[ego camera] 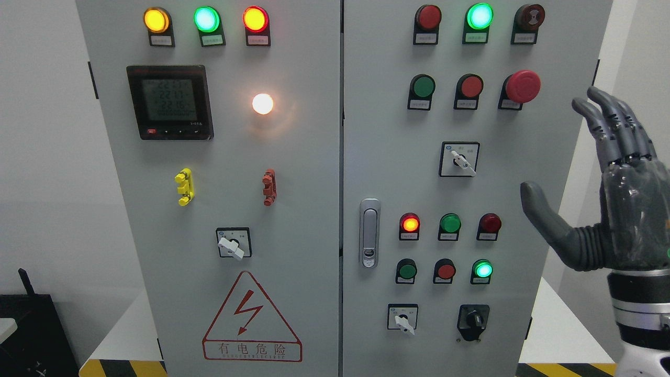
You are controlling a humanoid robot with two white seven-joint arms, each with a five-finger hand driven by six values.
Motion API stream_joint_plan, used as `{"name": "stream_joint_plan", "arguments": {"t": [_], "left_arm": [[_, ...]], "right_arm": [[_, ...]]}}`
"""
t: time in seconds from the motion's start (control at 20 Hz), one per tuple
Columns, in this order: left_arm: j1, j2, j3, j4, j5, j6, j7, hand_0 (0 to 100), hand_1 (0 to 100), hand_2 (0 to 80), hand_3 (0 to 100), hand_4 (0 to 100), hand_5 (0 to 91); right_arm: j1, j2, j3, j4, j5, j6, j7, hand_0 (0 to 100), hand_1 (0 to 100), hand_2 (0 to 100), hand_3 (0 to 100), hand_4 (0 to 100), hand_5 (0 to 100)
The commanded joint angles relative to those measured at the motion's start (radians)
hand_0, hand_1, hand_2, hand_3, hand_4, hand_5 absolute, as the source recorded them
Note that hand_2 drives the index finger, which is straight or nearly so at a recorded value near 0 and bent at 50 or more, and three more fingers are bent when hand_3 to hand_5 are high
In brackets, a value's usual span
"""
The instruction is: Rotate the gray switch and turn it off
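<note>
A grey control cabinet [314, 209] faces the camera; the robot's right hand [617, 193] is raised at the right edge, fingers spread, holding nothing, well apart from every switch; the gray switch (probably the upper rotary selector [460, 159], though three similar ones show) is untouched; the approach step seems not yet begun; next, reach and pinch its knob.

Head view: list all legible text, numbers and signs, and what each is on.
"有电危险": warning sign, with a red lightning bolt in a triangle, on the left door.
Digital meter: rows of digits, too blurred to read with confidence.
Small labels under the lamps and buttons: too small to read.
Selector switch plates: markings too small to read.
</note>
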Motion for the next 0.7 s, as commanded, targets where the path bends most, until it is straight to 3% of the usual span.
{"name": "stream_joint_plan", "arguments": {"t": [0.0,0.65], "left_arm": [[-0.009,0.0,0.008,-0.026,0.018,0.0,0.0,12,39,0.0,0,0,0.0],[-0.009,0.0,0.008,-0.026,0.018,0.0,0.0,12,39,0.0,0,0,0.0]], "right_arm": [[-0.007,-0.003,0.003,0.0,-0.001,0.0,0.0,25,16,0,0,0,0],[-0.007,-0.002,-0.004,-0.003,-0.001,-0.001,0.0,24,17,0,0,0,0]]}}
